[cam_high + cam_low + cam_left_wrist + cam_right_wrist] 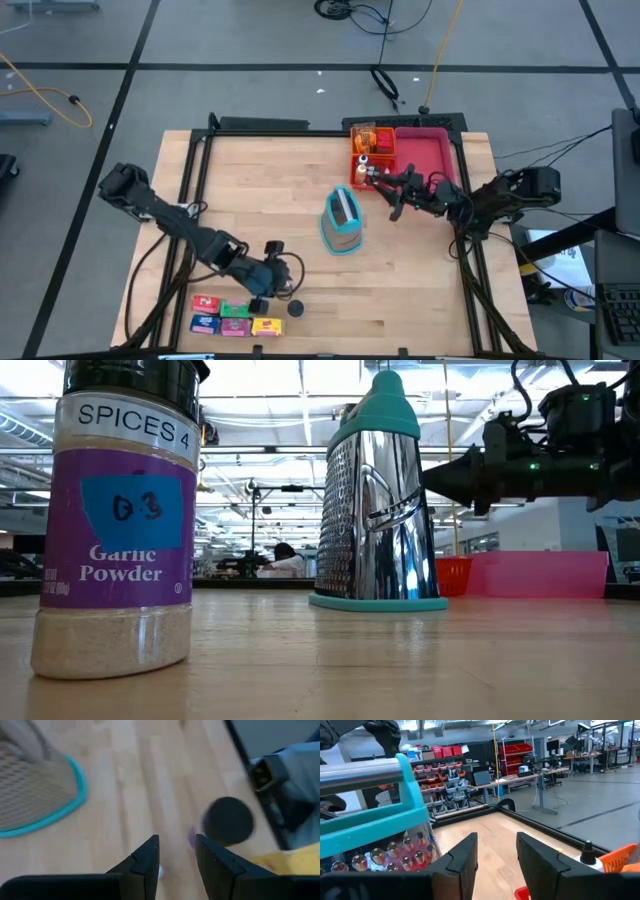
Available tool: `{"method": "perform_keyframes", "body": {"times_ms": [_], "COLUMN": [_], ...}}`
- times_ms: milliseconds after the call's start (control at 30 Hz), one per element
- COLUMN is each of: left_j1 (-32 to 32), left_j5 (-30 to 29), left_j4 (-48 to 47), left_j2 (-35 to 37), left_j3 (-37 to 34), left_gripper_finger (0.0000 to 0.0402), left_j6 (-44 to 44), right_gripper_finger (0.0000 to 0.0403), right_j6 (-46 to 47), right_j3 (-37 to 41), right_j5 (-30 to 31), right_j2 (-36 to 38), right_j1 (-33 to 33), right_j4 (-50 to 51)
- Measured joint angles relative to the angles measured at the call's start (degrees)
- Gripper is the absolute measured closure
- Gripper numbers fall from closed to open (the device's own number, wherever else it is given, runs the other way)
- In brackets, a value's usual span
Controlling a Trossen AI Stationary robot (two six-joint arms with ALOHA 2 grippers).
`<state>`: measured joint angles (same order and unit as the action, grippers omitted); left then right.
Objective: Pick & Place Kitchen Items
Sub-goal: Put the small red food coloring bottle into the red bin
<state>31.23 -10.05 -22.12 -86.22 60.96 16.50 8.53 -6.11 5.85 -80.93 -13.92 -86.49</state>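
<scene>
Grater is sitting mid-surface as the reference. Left gripper is hovering near-left of it, fingers slightly parted with nothing between them, just beside the garlic powder bottle, whose black cap is showing past the fingers in the wrist view. Probably it is lining up on that bottle. Red, green, blue and yellow boxes are lying in a cluster further left, grouped like a staging spot. Right gripper is hanging right of the grater, fingers parted and empty, beside the orange tray holding small bottles and the pink tray.

Garlic powder jar cap cut off; box labels too small.
</scene>
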Motion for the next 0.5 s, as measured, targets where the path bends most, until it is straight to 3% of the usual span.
{"method": "perform_keyframes", "body": {"times_ms": [233, 500], "left_j1": [2.5, 3.9], "left_j5": [-0.4, -6.3], "left_j4": [8.0, 5.5], "left_j2": [0.0, 0.0], "left_j3": [-2.2, -2.3], "left_gripper_finger": [0.0262, 0.0189], "left_j6": [2.6, 2.6], "right_gripper_finger": [0.0275, 0.0275], "right_j6": [0.0, 0.0], "right_j3": [0.0, 0.0], "right_j5": [0.0, 0.1], "right_j2": [0.0, 0.0], "right_j1": [0.2, 0.2], "right_j4": [2.4, 2.6]}}
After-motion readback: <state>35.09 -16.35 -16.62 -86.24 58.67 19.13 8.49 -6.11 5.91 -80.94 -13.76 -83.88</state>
